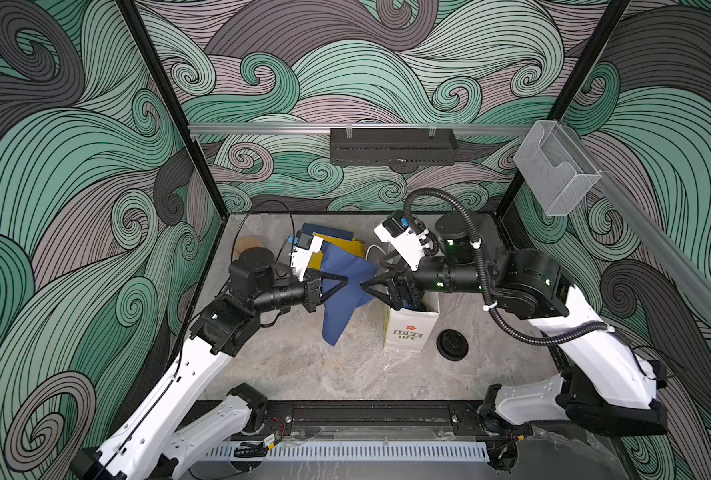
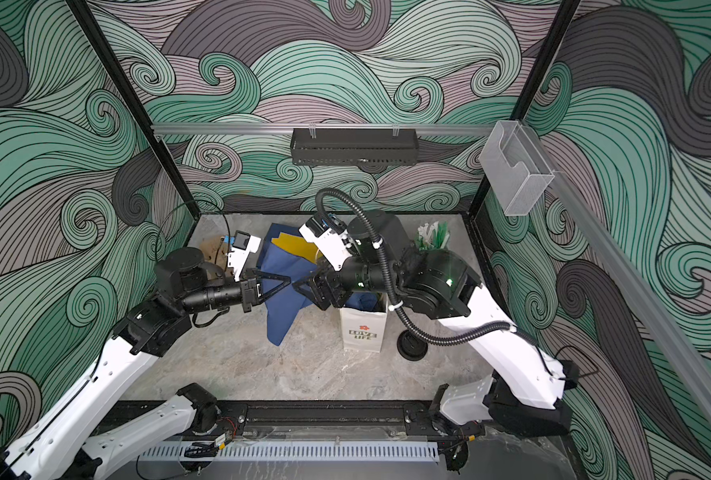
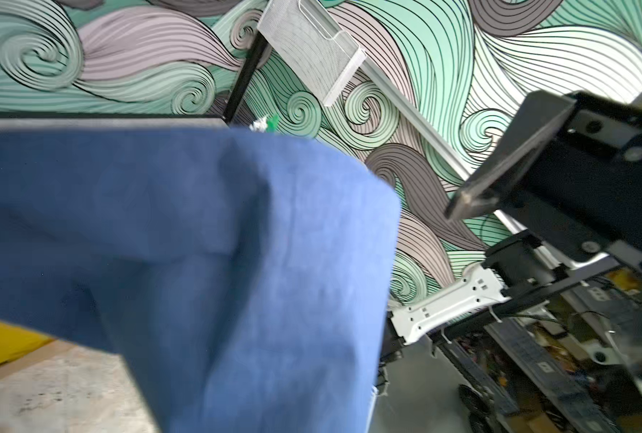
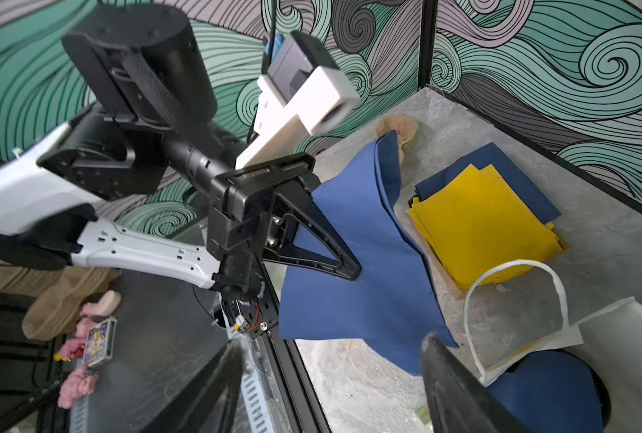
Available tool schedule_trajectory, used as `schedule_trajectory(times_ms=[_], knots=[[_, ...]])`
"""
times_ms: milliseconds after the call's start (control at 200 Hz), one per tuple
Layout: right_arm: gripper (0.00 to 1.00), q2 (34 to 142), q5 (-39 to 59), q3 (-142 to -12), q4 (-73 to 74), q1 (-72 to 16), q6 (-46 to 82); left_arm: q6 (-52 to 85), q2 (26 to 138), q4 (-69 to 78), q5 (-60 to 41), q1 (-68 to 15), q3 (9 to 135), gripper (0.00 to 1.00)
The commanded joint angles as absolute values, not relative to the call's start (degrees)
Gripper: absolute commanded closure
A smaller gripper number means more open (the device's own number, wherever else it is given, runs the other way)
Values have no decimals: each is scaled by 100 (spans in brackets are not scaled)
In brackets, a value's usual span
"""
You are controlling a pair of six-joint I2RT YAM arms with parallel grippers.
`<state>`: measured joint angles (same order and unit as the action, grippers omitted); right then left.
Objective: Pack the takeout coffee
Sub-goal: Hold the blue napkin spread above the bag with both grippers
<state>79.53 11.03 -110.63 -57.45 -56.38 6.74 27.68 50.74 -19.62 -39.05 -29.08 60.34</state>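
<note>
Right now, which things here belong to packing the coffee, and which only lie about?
Likely the job: white paper bag; blue napkin held by the left gripper; another blue napkin inside the bag.
Lying about: black lid; napkin stack; clear holder; black wall tray.

The left arm point(image 1: 171, 386), at 7 o'clock in both top views, and the right arm point(image 1: 595, 357), at 5 o'clock, pair white shells with black joint housings. The left end effector point(image 1: 345, 282) and right end effector point(image 1: 371, 291) are black, with triangular open-frame fingers. A ribbed black hose point(image 1: 430, 191) with white ties follows the right arm.
</note>
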Motion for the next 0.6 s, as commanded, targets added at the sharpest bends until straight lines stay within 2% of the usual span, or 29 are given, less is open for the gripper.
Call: schedule_trajectory(times_ms=[0,90,320,360,390,465,560,595], knots=[[22,8203,1692,-11009,-6025,-5600,408,3129,4825,-1185,-4748,-2957,6102,100],[22,8264,2082,-11044,-6036,-5599,581,3033,4670,-859,-4783,-2957,5930,100],[21,7960,1446,-10818,-6019,-5555,870,3129,4644,-644,-5244,-2962,5906,100],[20,7929,1449,-10751,-6024,-5545,946,3132,4662,-642,-5319,-2963,5919,100],[14,7904,1484,-10708,-6021,-5546,1022,3138,4671,-645,-5360,-2966,5924,100],[13,7893,1811,-10621,-5978,-5533,1246,3138,4690,-626,-5403,-2962,5933,100],[17,7901,2545,-10444,-5600,-5536,1630,3160,4694,-520,-5467,-2962,5941,100],[24,7887,2703,-10375,-5413,-5535,1752,3156,4711,-486,-5484,-2966,5941,100]])
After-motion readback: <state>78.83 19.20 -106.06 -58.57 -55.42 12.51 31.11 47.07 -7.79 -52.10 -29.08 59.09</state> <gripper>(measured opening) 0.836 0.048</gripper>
